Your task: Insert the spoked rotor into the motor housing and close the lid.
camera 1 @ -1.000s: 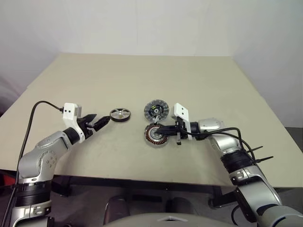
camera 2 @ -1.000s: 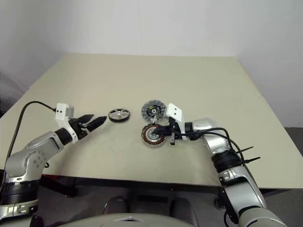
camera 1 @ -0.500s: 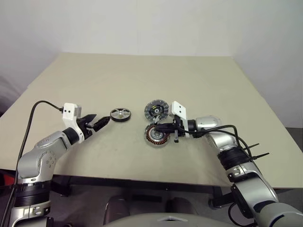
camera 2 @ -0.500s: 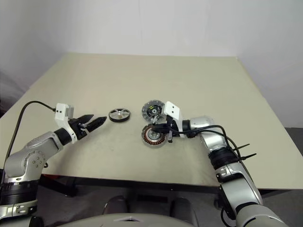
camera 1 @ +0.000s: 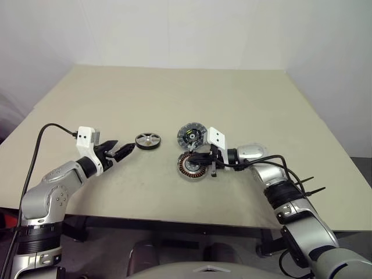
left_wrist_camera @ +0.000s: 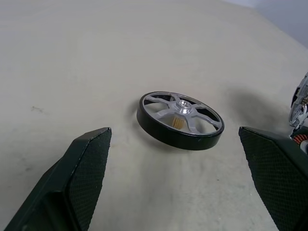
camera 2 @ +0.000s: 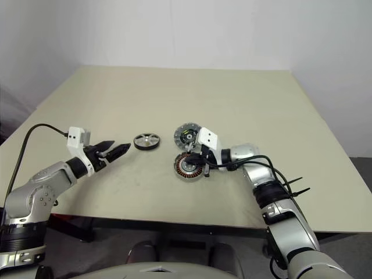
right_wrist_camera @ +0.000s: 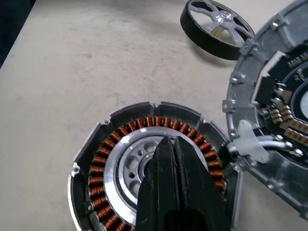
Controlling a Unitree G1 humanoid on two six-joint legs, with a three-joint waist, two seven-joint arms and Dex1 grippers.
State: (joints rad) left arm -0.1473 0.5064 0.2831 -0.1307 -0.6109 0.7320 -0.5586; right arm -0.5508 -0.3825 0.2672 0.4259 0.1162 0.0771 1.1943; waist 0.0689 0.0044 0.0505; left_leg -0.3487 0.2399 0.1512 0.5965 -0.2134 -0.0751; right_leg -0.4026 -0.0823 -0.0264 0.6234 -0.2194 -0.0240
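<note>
The right gripper [right_wrist_camera: 169, 159] edges left, fingers pressed together over the motor housing [camera 1: 193, 167]; the spread-fingered left gripper [camera 1: 120, 150] waits near the spoked rotor [camera 1: 147, 140].

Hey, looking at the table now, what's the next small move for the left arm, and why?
Probably ease the left pincer forward until its open fingers straddle the spoked rotor, then close. The rotor lies flat on the table, just ahead of the fingertips and not yet gripped, while the right pincer, shut, rests over the centre of the motor housing.
</note>
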